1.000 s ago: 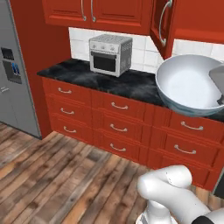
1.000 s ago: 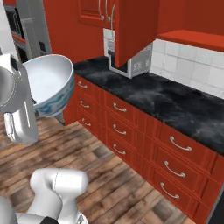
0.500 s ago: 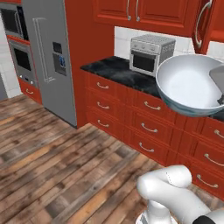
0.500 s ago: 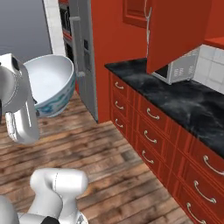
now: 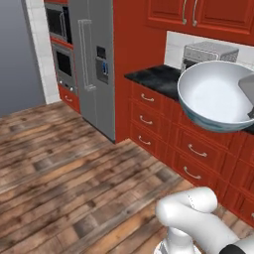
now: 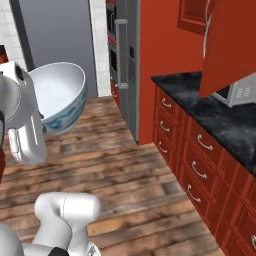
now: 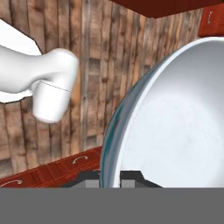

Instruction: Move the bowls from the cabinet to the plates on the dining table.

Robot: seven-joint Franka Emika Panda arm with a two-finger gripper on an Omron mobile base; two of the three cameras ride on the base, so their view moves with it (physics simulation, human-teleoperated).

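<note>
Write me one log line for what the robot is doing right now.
phase: carrying | held: white bowl, fingers shut on its rim | bowl: off the counter, above wood floor | plates: not reached

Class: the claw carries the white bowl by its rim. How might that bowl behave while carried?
The bowl looks glossy, so it may slip in the claw. Pinched at one edge and tilted, it could swing or twist. It seems rigid, probably breakable if dropped on the wooden floor.

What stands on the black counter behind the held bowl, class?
In the left base view, a small silver oven stands on the counter behind the bowl.
</note>
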